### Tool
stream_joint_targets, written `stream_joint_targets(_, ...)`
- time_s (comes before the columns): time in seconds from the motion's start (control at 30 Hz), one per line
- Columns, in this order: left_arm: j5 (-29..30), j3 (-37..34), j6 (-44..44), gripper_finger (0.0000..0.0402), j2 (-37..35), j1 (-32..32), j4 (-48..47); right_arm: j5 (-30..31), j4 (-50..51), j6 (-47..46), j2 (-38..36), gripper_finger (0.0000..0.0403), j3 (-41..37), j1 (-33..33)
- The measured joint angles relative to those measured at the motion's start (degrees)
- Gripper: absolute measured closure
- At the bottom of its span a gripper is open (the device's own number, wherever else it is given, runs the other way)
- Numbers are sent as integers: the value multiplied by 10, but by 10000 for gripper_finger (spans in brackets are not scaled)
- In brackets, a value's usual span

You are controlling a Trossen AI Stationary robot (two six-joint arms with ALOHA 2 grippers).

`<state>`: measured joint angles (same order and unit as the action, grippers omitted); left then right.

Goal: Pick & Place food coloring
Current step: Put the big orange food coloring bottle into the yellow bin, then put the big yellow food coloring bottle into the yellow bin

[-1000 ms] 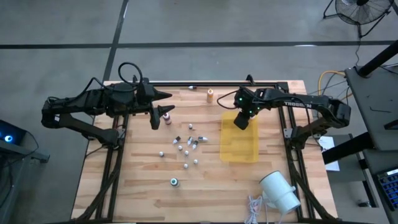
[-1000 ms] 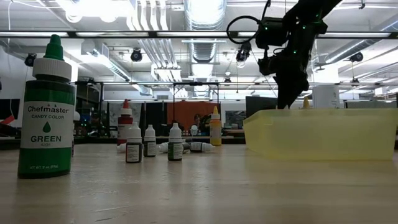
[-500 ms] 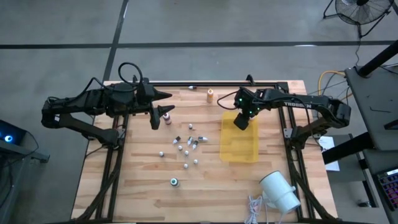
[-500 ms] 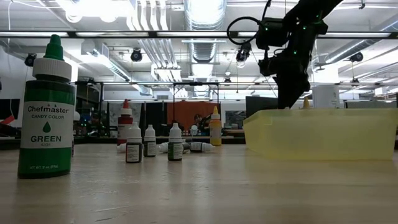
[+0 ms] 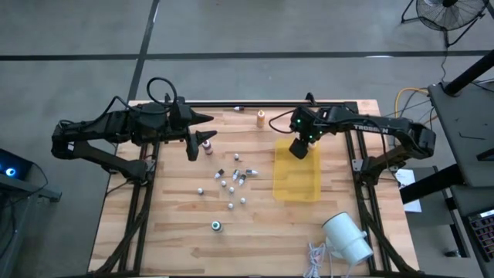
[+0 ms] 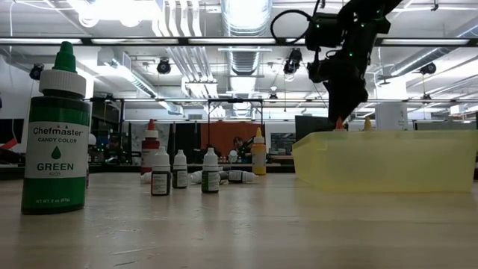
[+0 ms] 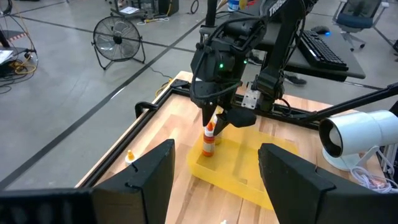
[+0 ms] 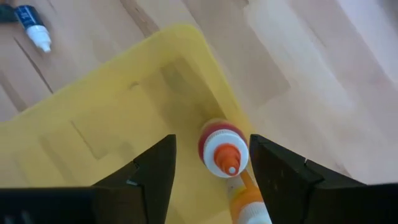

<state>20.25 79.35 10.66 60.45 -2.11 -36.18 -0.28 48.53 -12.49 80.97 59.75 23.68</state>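
Observation:
The yellow tray [image 5: 297, 181] lies right of centre. A red bottle with an orange tip [image 8: 224, 152] stands in its far corner, and an orange bottle [image 8: 249, 202] is beside it. My right gripper [image 8: 211, 142] hovers open just above the red bottle [image 7: 209, 140], with a finger on either side of it and not touching. My left gripper [image 5: 193, 147] waits open at the far left, next to a pink-topped bottle [image 5: 207, 145]. Several small vials [image 5: 231, 181] are scattered mid-table. An orange-topped bottle [image 5: 261, 118] stands at the far edge, and a green bottle [image 5: 217, 225] stands near the near edge.
A big white cylinder [image 5: 347, 238] lies at the near right corner with a white cord beside it. In the low view the tray's wall [image 6: 385, 161] hides the bottles in the tray except for their tips [image 6: 338, 123]. Bare wood lies around the green bottle [image 6: 56, 134].
My right gripper has opened wider at the far end of the tray. The orange tip of the bottle below it now shows above the tray wall in the low view. The left arm and the other bottles have kept still.

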Motion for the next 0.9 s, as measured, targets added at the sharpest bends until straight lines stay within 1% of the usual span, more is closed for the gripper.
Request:
stream_joint_targets(0.2, 0, 0, 0, 197, 0, 0, 0, 1, 25, 11, 0, 209, 49, 0)
stream_joint_targets(0.33, 0, 0, 0, 197, 0, 0, 0, 2, 24, 14, 0, 209, 90, 0)
stream_joint_targets(0.67, 0, 0, 0, 197, 0, 0, 0, 3, 13, 59, 1, 209, 183, 0)
stream_joint_targets(0.9, 0, 0, 0, 197, 0, 0, 0, 3, -33, 63, 2, 209, 195, 10)
